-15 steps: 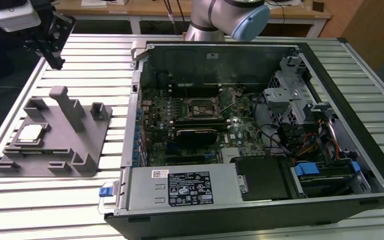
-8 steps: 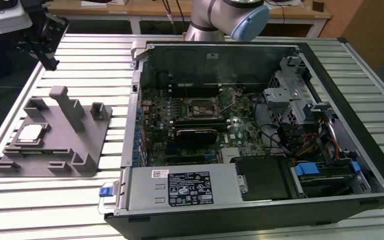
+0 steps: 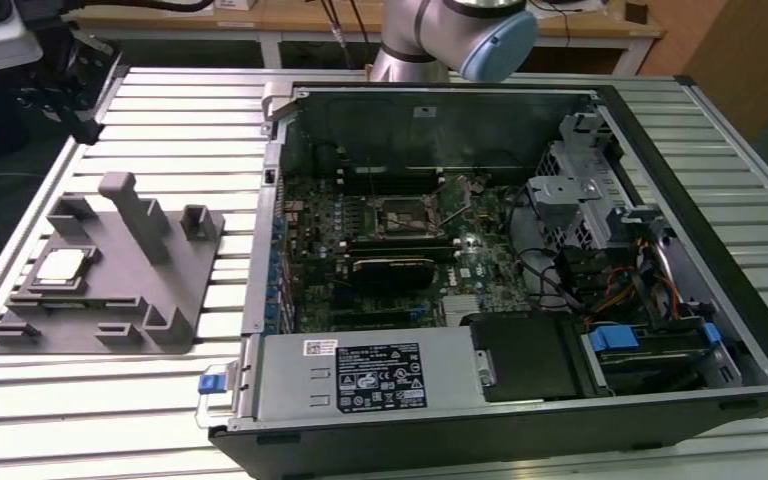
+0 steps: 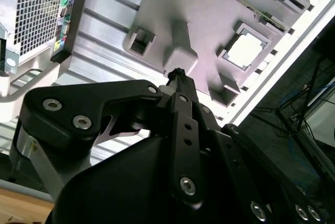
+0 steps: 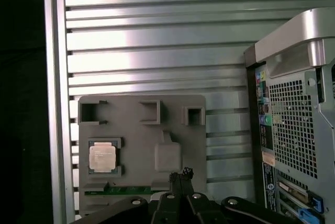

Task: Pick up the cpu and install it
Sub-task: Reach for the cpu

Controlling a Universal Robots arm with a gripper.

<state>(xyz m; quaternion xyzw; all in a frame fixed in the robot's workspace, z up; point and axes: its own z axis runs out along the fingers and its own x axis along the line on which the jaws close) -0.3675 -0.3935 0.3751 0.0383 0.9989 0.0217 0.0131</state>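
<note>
Pick-up has not begun: the cpu (image 3: 64, 266) sits in the grey fixture (image 3: 184, 275) on the worktop (image 3: 157, 110), at the exterior view's left of the open computer case (image 3: 272, 180). In the first wrist view the claw (image 5: 180, 173) hangs over the fixture, closed and empty. Grasping likely calls for opening it and centring on the chip.

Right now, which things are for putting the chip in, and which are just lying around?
For the job: the cpu, sitting in the grey fixture block; the gripper, facing that block; the socket on the motherboard.
Just there: power supply, drive bay, cables, slatted table.
</note>
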